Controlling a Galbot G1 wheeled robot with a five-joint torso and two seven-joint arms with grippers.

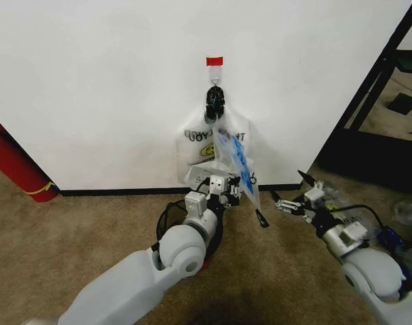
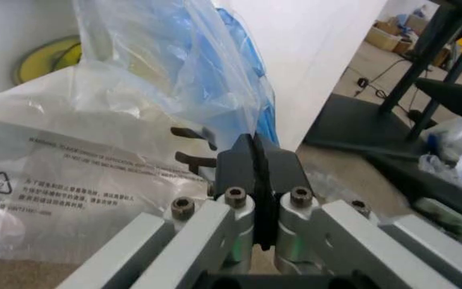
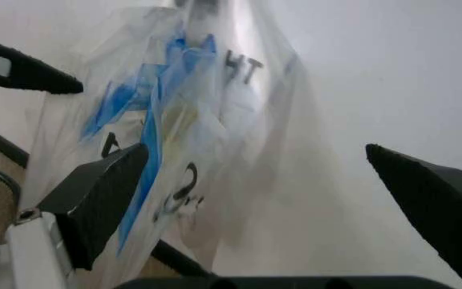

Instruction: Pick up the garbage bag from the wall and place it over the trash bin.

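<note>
The garbage bag, thin clear plastic with a blue patch, hangs from a dark hook on the white wall, in front of a whitish printed bag. My left gripper is shut on its lower edge; the left wrist view shows the jaws pressed together on the film of the bag. Off to its right, my right gripper is open and faces the bag without touching it. The trash bin, red with a dark inside, stands on the carpet below, mostly hidden by my left arm.
A red fire extinguisher leans at the wall's left end. A black metal frame and loose plastic bags lie to the right. A red tape strip marks the wall above the hook. Brown carpet lies open at the left.
</note>
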